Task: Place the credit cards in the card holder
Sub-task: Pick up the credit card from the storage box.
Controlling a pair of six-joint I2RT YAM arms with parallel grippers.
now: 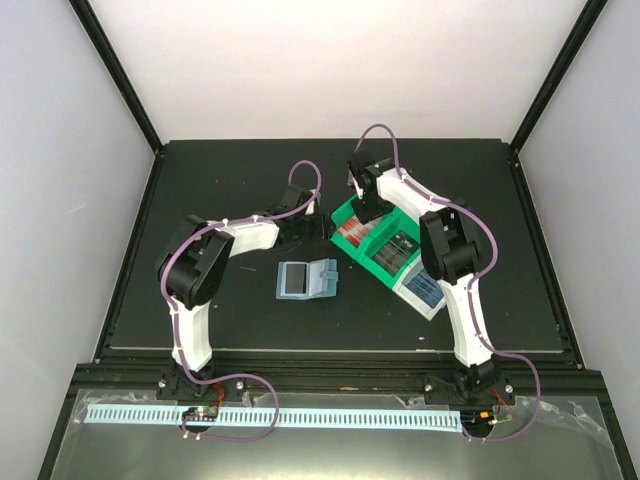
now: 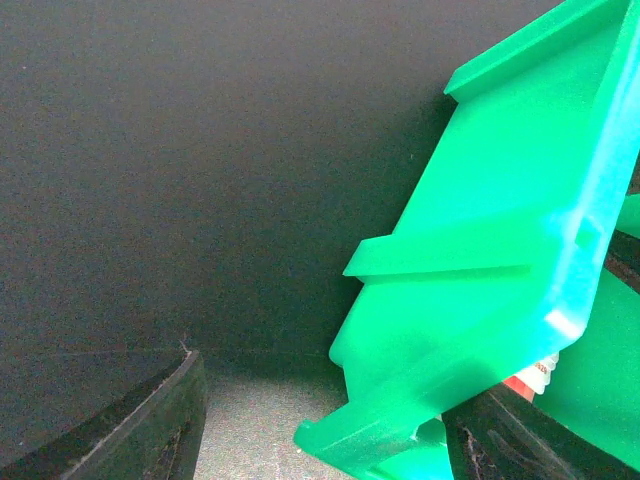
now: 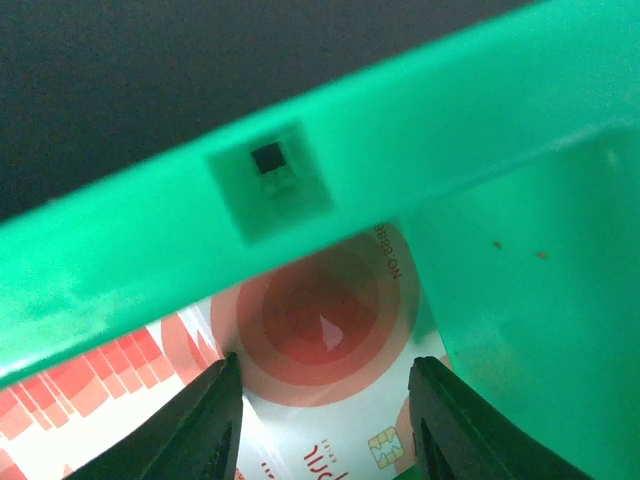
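Observation:
The card holder (image 1: 307, 280) lies open and flat on the black mat, blue with clear pockets. Red-and-white credit cards (image 1: 367, 240) lie in a green bin (image 1: 347, 213). In the right wrist view one red-and-white card (image 3: 325, 320) lies just beneath my right gripper (image 3: 325, 405), which is part open and reaches down inside the bin (image 3: 420, 130). Both its fingers (image 3: 215, 420) are over the card, and I cannot tell whether they touch it. My left gripper (image 1: 316, 222) is part open around the bin's left wall. In the left wrist view the bin's corner (image 2: 480, 250) sits between its fingers (image 2: 160, 430).
Dark cards (image 1: 400, 250) lie in the green bin's near part. A white bin (image 1: 415, 292) with blue cards (image 1: 425, 287) adjoins it at the front right. Black frame posts stand at the mat's back corners.

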